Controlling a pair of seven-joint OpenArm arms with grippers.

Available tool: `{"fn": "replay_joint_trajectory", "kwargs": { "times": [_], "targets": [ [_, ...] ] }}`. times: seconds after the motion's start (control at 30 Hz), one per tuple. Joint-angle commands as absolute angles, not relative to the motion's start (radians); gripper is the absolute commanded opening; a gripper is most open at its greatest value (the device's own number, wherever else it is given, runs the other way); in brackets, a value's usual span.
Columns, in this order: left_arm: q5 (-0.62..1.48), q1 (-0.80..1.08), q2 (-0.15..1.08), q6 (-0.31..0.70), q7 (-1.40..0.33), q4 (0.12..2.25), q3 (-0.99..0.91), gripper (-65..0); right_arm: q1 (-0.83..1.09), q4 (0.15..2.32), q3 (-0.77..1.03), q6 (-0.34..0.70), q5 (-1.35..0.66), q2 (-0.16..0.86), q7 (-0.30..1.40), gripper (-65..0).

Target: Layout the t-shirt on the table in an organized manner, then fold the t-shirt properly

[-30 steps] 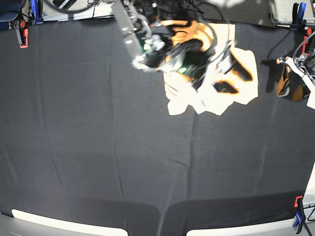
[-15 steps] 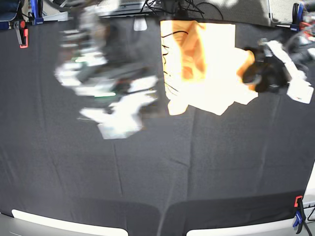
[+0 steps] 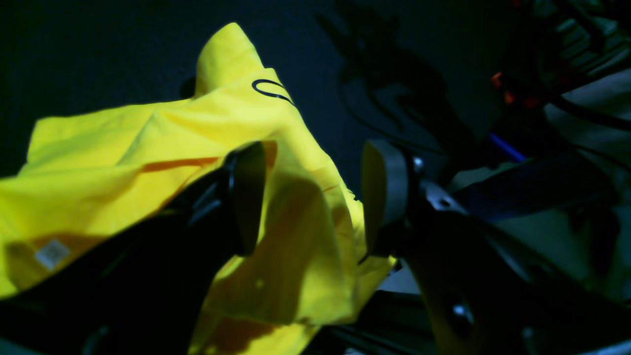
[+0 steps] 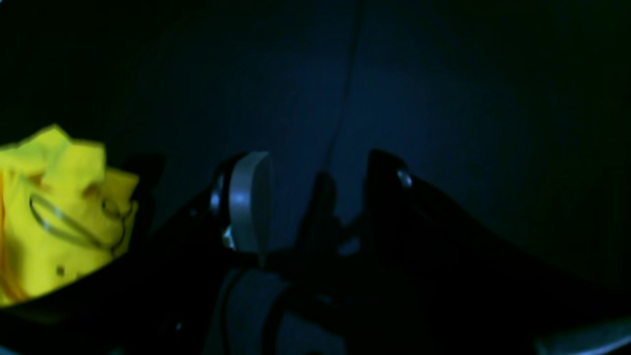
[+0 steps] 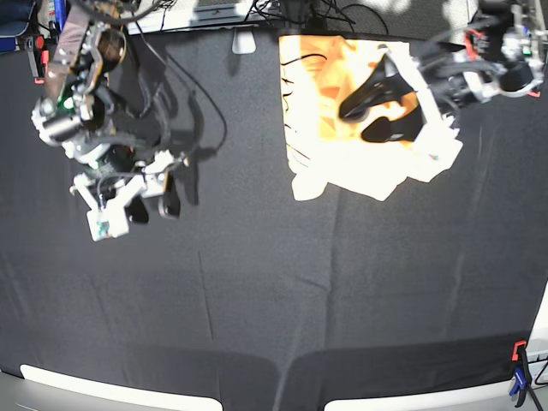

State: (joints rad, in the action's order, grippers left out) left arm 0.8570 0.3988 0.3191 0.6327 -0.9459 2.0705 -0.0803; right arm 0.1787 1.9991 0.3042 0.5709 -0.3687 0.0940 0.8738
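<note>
The t-shirt [image 5: 342, 111] lies crumpled and partly folded at the table's far middle-right, near white in the glare. It looks bright yellow in the left wrist view [image 3: 123, 148] and shows at the left edge of the right wrist view [image 4: 49, 207]. My left gripper [image 3: 315, 197] is open and hovers over the shirt's right side with cloth below the jaws; in the base view [image 5: 432, 86] its black fingers show over the shirt. My right gripper [image 4: 318, 197] is open and empty over bare black table [image 5: 300, 300], at the far left in the base view [image 5: 128, 201].
Red-and-blue clamps sit at the far-left corner [image 5: 38, 56] and near-right edge [image 5: 518, 368]. Cables [image 5: 300, 13] and gear line the far edge behind the shirt. Thin black curved lines are printed on the shirt.
The right arm swung from over the shirt to the table's far left. The left arm moved from the right edge in over the shirt's right side, and the cloth there shifted slightly.
</note>
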Motion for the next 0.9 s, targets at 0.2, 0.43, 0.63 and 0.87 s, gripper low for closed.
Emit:
{"fn": "replay_joint_trajectory", "kwargs": {
  "times": [0.2,0.43,0.63,0.87],
  "targets": [
    [0.702,0.382,0.327,0.498,-0.908,2.091,0.043,-36.3,0.169,2.019,0.308,0.572,-0.386,0.100,0.869,-34.9],
    [0.707,0.387,0.336,0.497,-1.034,2.106,0.023,-65.0,0.169,2.019,0.308,0.572,-0.387,0.100,0.868,-34.9],
    [0.654,0.505,0.335,0.497,-1.097,2.144,-0.231,-65.0,0.169,2.019,0.307,0.611,-0.432,0.100,0.864,-34.9],
    [0.508,0.680,0.336,0.496,-1.036,2.132,-0.413,-65.0,0.168,2.019,0.307,0.637,-0.476,0.100,0.865,-34.9]
  ]
}}
